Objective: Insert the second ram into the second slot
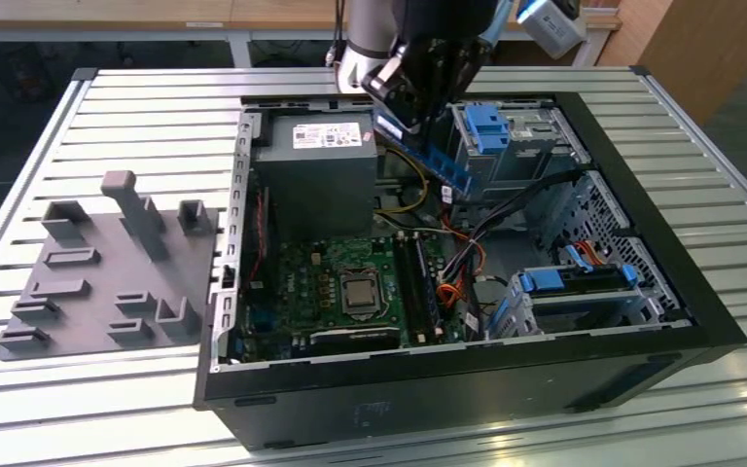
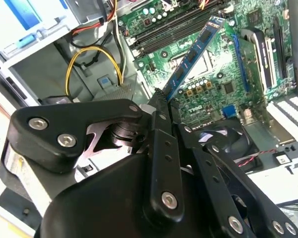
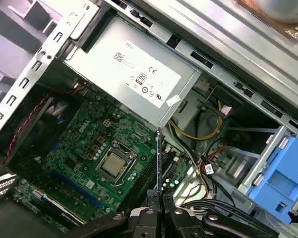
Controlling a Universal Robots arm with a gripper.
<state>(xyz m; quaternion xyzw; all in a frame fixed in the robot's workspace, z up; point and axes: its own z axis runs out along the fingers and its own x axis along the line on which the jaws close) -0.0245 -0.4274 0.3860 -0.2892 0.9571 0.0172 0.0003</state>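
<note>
Slatted table (image 1: 114,107), hand (image 2: 161,99) gripping second ram (image 2: 193,54)

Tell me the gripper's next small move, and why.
Probably ease it down toward the memory slots. The gripper is shut on the second ram, which hangs tilted in the air above the motherboard, clear of the slots and not yet seated.
</note>
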